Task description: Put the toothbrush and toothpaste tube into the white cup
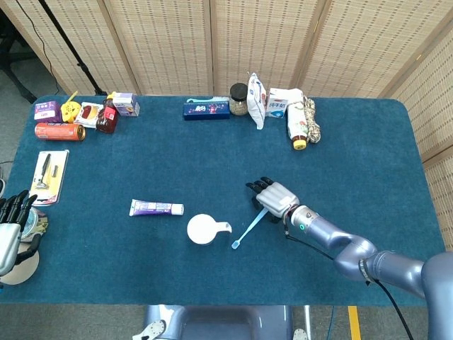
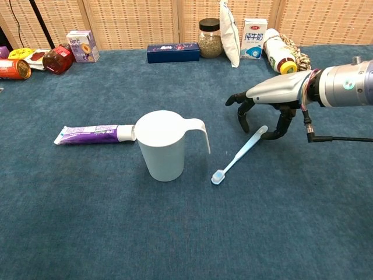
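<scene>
A white cup, a pale blue toothbrush and a purple-and-white toothpaste tube lie on teal carpet-like cloth.

Head view looks steeply down over the whole table; chest view — low, close — shares its middle.

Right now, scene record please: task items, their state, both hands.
cup: white plastic handled cup, upright, nothing visible inside
toothbrush: light blue toothbrush lying flat right of the cup, bristle end toward the chest camera
toothpaste: purple-and-white toothpaste tube lying flat left of the cup, cap end at the cup
right robot hand: fingers spread over the toothbrush's handle end, not gripping
left robot hand: at the table's left edge, holding nothing
done: neither item in cup
</scene>
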